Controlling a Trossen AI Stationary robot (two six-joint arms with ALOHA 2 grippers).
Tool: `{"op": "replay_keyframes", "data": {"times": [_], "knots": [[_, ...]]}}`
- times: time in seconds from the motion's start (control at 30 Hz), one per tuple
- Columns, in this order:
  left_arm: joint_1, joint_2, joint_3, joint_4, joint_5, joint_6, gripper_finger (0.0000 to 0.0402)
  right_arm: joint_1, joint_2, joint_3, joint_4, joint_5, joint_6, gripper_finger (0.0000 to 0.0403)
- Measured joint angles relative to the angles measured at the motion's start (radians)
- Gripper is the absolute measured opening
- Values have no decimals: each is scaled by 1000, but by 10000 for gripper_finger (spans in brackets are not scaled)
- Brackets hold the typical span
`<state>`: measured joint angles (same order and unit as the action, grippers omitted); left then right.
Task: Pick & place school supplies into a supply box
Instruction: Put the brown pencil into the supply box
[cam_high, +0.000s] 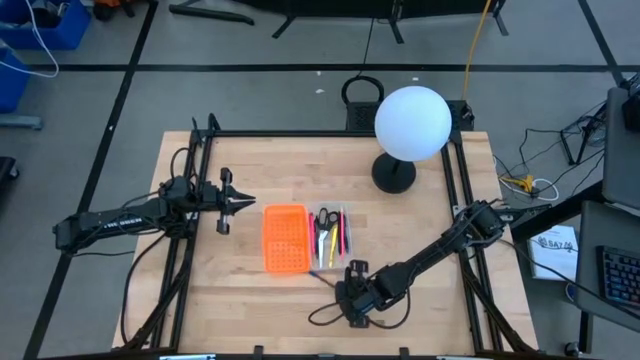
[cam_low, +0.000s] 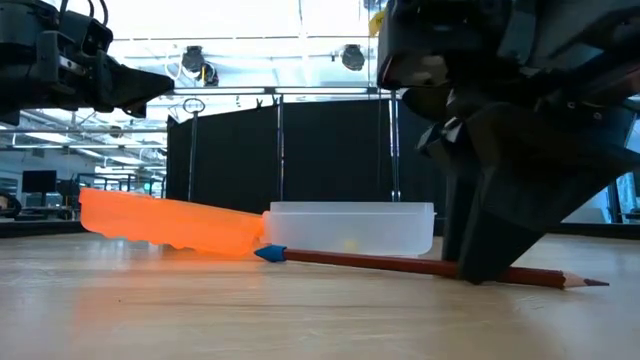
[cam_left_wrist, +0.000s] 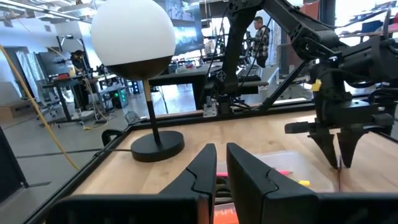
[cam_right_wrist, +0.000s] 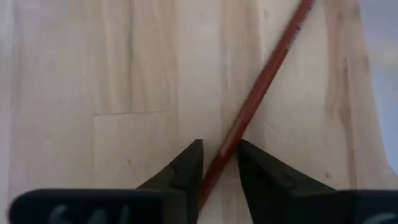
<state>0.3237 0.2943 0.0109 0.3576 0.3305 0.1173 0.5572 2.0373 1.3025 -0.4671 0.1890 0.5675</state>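
Note:
A red-brown pencil (cam_low: 400, 263) with a blue end lies flat on the table near its near edge, also in the high view (cam_high: 330, 279). My right gripper (cam_right_wrist: 219, 146) points down over the pencil's shaft, narrowly open, one finger on each side, its tips at table level (cam_low: 480, 270). The clear tray (cam_high: 328, 232) sits mid-table and holds black-handled scissors (cam_high: 325, 218) and yellow and pink pens (cam_high: 338, 238). My left gripper (cam_high: 235, 200) hovers slightly open above the table, left of the orange panel (cam_high: 284, 238). My right gripper straddles the pencil's shaft (cam_right_wrist: 239, 127) from above, fingers pointing down, and the shaft crosses the gap on a slant. One finger (cam_right_wrist: 249, 162) lies right against the shaft, but I cannot tell whether it touches. The pencil rests flat on the table.
The orange perforated panel leans tilted against the tray's left side (cam_low: 170, 225). A white globe lamp (cam_high: 411, 125) stands on a black base (cam_high: 394, 175) toward the far right. Black frame rails run along the table's left and right sides. Bare wood lies around the pencil.

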Motion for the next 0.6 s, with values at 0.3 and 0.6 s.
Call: {"op": "replay_keyframes", "data": {"times": [0.3, 0.6], "knots": [[0, 0, 0, 0, 0, -36, 47, 33, 3, -1, -8, 3, -196, 13], [0, 0, 0, 0, 0, -50, 47, 38, 2, -2, -17, 0, -187, 49]]}}
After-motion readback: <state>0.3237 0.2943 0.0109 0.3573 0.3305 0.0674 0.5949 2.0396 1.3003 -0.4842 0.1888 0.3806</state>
